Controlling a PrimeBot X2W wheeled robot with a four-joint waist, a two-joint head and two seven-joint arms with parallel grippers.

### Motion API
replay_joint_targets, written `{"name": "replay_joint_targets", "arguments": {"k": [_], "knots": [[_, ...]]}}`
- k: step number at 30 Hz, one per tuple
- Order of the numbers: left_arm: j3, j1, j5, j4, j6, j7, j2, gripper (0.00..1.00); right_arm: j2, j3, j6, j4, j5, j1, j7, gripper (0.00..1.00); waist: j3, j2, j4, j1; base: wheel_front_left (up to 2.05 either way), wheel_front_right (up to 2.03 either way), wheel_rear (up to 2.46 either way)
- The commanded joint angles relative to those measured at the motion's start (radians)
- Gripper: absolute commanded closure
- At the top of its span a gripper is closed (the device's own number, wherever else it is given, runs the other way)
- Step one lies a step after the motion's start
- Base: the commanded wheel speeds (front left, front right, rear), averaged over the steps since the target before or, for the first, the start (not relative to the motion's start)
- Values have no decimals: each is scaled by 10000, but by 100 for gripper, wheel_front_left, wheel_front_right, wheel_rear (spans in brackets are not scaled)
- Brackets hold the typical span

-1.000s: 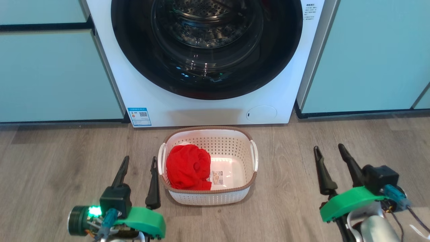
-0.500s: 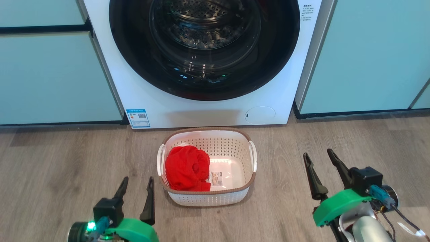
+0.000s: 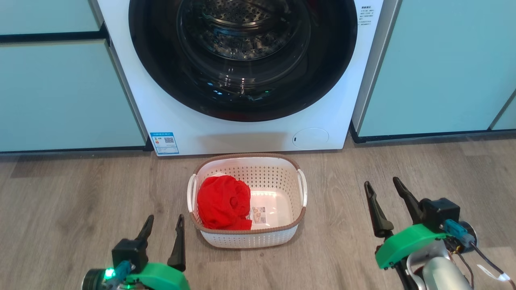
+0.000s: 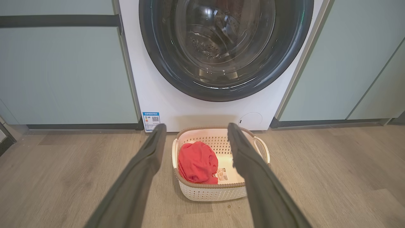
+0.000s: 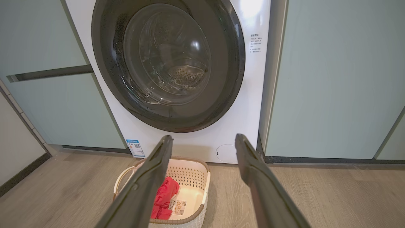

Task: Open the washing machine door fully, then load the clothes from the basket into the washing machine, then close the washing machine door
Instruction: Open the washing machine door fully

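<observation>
Head view: left hand [image 3: 165,218] at lower left, fingers [image 3: 177,245] spread, empty, pointing up-frame with a slight lean right. Green mount [image 3: 161,278] behind it, LED [image 3: 108,272] lit. Right hand [image 3: 381,182] at lower right, spread, empty, fingers leaning upper left; pale forearm [image 3: 443,276] at bottom edge. Both wrist views: finger pairs wide apart.

The clothes [image 3: 222,201] are bright red, the basket [image 3: 250,239] white, perforated, brown-rimmed; the washing machine [image 3: 161,121] is white, its door [image 3: 153,52] rim glossy black; cabinets [image 3: 60,92] pale teal, floor [image 3: 80,193] grey-brown woodgrain.
</observation>
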Motion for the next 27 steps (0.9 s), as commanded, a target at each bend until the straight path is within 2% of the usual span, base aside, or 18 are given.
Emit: {"name": "replay_joint_targets", "arguments": {"k": [1,22,27], "knots": [[369,-499,6,-295,78,-128,-50,0,-116,239,-2,-275,40,-555,-136,0,-5,0,2,0,0,0,0],[544,-386,-92,-526,6,-128,-50,0,-116,212,-2,-274,73,-591,-136,0,-15,0,-180,0,0,0,0],[478,-349,111,-606,-11,-128,-51,0,-116,222,-2,-266,86,-589,-136,0,2,0,-210,0,44,44,-87]]}}
